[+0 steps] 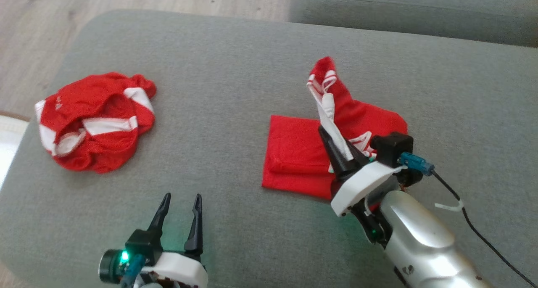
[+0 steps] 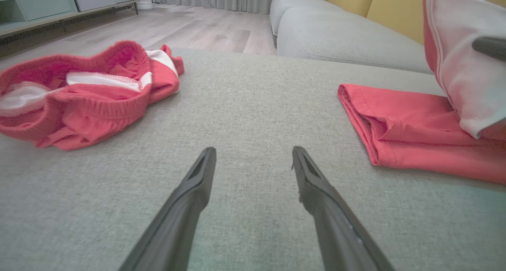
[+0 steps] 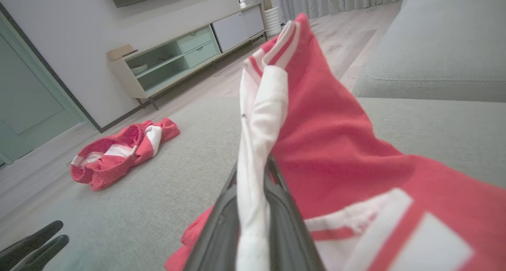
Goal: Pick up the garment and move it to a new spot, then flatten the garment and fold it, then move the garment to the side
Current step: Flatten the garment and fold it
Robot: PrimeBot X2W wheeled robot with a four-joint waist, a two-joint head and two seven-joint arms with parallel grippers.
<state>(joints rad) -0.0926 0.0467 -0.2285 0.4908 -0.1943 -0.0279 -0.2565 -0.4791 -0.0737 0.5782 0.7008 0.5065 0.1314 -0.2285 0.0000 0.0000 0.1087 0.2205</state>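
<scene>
A red garment with white trim (image 1: 294, 153) lies partly folded on the grey cushion (image 1: 235, 69), right of centre. My right gripper (image 1: 334, 138) is shut on its white-edged part, lifting that part (image 3: 276, 105) up above the folded layer (image 2: 415, 132). My left gripper (image 1: 180, 206) stands open and empty low over the cushion, left of the garment; its fingers (image 2: 189, 199) are spread apart with bare fabric between them.
A second red and white garment (image 1: 94, 120) lies crumpled at the cushion's left end (image 2: 79, 93) (image 3: 122, 152). Another grey sofa section (image 1: 412, 10) runs behind. Wooden floor (image 1: 42, 31) lies beyond the left edge. A black cable (image 1: 475, 229) trails from my right wrist.
</scene>
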